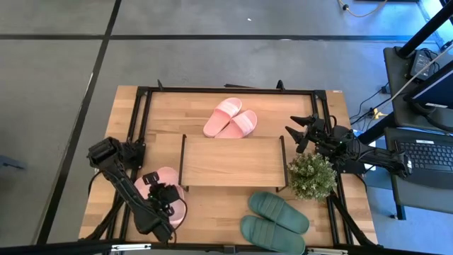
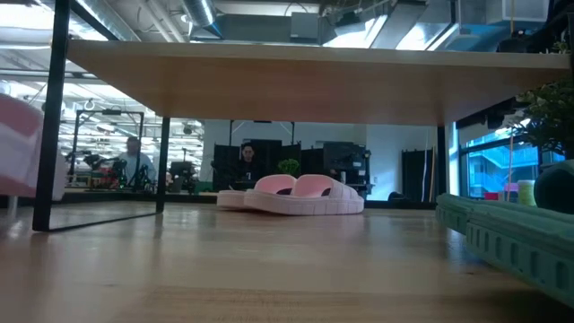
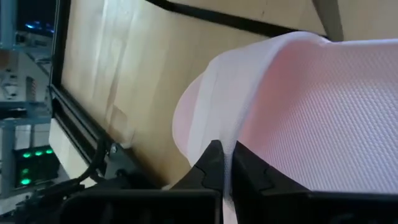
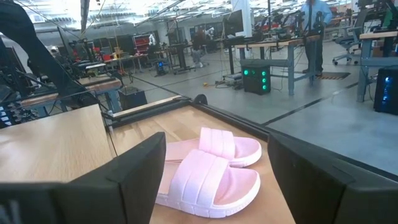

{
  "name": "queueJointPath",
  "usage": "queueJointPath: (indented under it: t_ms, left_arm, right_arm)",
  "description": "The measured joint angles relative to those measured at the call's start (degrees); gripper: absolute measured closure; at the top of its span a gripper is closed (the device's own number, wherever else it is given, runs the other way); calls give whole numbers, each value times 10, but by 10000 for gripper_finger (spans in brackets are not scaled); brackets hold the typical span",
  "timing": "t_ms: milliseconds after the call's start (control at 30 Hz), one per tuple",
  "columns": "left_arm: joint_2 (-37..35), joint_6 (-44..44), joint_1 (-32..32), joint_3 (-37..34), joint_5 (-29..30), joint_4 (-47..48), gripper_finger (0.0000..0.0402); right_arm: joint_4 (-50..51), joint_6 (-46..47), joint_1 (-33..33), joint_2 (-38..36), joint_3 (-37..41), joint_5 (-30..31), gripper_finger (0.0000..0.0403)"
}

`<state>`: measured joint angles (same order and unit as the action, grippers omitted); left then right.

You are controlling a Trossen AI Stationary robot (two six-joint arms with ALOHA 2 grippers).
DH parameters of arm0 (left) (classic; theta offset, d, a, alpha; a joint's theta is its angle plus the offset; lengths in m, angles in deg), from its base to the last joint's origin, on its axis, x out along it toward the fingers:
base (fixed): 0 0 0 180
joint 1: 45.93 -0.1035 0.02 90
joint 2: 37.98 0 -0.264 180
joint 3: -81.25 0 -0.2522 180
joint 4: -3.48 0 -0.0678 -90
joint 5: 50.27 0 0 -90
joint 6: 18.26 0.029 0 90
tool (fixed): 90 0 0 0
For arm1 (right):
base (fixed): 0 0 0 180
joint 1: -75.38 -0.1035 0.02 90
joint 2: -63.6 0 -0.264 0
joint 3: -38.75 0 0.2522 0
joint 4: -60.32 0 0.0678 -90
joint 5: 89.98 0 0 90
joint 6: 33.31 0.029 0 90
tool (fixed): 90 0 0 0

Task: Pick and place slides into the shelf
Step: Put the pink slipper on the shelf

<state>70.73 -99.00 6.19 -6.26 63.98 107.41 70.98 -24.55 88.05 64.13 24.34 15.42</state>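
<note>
A: Which step is this?
B: The left pincer [image 1: 164,197] has pinched the strap of a pink slide [image 1: 172,185] near the counter's [image 1: 212,212] front left corner; it is already lifted off the counter.
A: The right pincer [image 1: 303,132]?
B: Wide, empty, at the right edge.
A: Count?
B: Three pairs: two pink, one green [image 1: 274,219]; one shelf.

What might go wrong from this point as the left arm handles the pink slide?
The left gripper pinches only the thin strap edge of a light pink rubber slide, so it may slip or swing. The low wooden-topped shelf has thin black legs the slide could snag. The potted plant crowds the shelf's right end.
</note>
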Motion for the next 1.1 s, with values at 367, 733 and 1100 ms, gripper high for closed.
queueJointPath:
  t_ms: [367, 733, 1100]
  left_arm:
    - [-2, 46, -1, 72, -67, -1, 399]
    - [-2, 79, -2, 201, -67, -1, 399]
    - [-2, 99, -22, 350, -128, -1, 399]
  right_arm:
    - [0, 0, 0, 0, 0, 0, 121]
    - [0, 2, 0, 0, 0, 0, 121]
    - [0, 2, 0, 0, 0, 0, 121]
